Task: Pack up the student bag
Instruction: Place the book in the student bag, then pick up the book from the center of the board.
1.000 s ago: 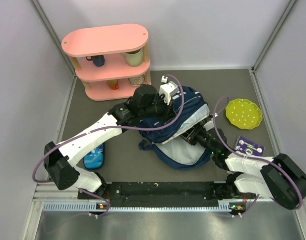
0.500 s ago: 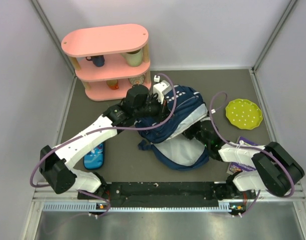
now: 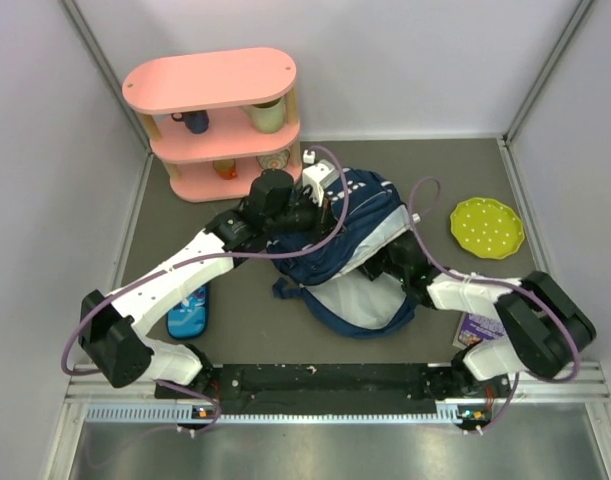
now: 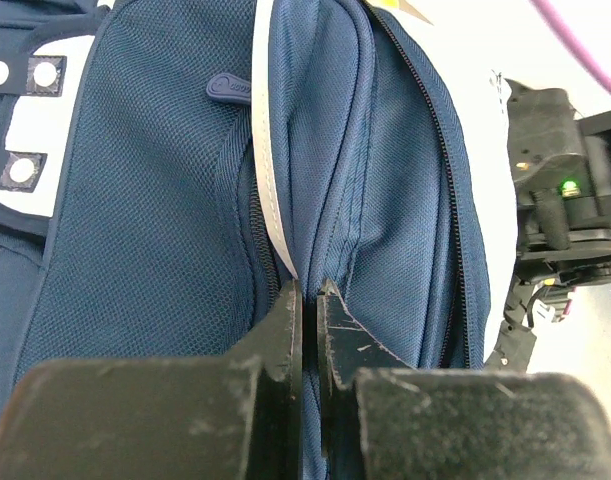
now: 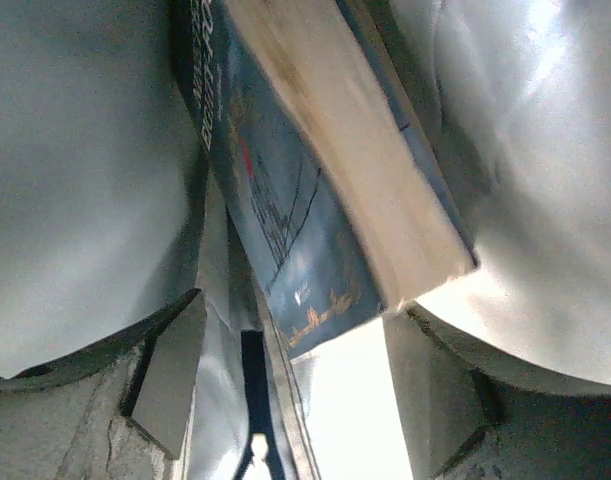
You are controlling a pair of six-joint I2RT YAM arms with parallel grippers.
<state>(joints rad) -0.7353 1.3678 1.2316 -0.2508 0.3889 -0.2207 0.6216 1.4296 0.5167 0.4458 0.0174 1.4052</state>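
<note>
Top external: shows student bag (image 3: pixel 350 215) mid-table, mouth gaping toward near edge, pale lining exposed. Has left gripper (image 3: pixel 325 195) pinching bag's top fabric, holding mouth up, and right gripper (image 3: pixel 385 268) reaching into the opening. Leaves pencil case (image 3: pixel 188 312) near left near corner, purple card (image 3: pixel 482 326) by right near corner, half under right arm, green plate (image 3: pixel 487 228) toward right edge, pink shelf (image 3: pixel 210 85) at far left corner, all outside bag.

Left wrist: shows fingertips (image 4: pixel 285 325) clamped together on white trim strip and navy fabric of bag.

Right wrist: shows fingers (image 5: pixel 170 370) spread wide inside lining, book (image 5: pixel 305 220) between them, apparently touching neither; lies loose, not gripped.

Progress, as judgement: book in, roughly mid-task. Probably pencil case and card left to load, then zipping shut.
</note>
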